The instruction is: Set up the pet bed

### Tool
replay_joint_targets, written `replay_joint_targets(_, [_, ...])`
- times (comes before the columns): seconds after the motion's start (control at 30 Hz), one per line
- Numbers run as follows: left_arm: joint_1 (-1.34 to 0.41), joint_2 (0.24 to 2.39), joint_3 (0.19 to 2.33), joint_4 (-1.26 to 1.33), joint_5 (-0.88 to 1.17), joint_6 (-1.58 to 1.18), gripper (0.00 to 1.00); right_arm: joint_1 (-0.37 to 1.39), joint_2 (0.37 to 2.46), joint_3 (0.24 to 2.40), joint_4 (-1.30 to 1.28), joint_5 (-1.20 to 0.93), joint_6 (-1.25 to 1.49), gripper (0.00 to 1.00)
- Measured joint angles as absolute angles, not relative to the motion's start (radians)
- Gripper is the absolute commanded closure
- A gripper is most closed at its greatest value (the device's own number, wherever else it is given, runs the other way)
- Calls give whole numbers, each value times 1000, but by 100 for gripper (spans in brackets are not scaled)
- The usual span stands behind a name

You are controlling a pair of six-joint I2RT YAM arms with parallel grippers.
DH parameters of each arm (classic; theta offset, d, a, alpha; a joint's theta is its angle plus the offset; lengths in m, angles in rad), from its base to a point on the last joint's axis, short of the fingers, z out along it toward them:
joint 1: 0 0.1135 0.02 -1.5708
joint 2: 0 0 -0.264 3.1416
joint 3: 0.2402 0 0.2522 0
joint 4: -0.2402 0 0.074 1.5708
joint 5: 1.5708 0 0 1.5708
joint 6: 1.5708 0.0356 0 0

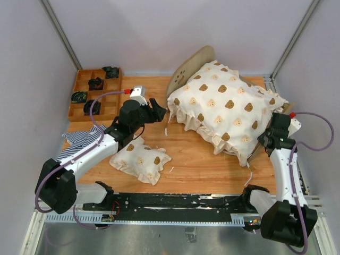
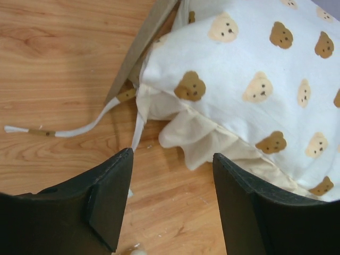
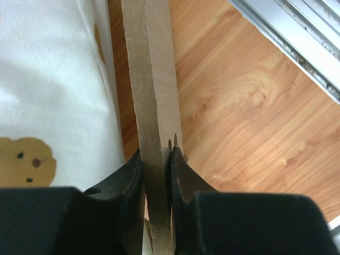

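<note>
Right wrist, plywood pet bed, right end effector clamping, left end effector wide

The plywood frame lies far right on the surface, mostly under a quilt. Its arched headboard with paw cutout sticks out behind. The striped mattress lies crumpled at left, apart.
</note>
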State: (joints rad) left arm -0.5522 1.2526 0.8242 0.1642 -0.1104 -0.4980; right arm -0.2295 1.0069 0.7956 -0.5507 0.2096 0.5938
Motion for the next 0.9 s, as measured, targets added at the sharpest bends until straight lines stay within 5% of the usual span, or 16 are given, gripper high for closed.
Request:
replay_joint_targets(0.33, [-552,1341,824,214,85,-523,40,-191,865,690,-515,233,841,72])
replay_joint_targets(0.9, [-636,1320,822,240,177,-480,40,49,758,593,-475,-62,985,62])
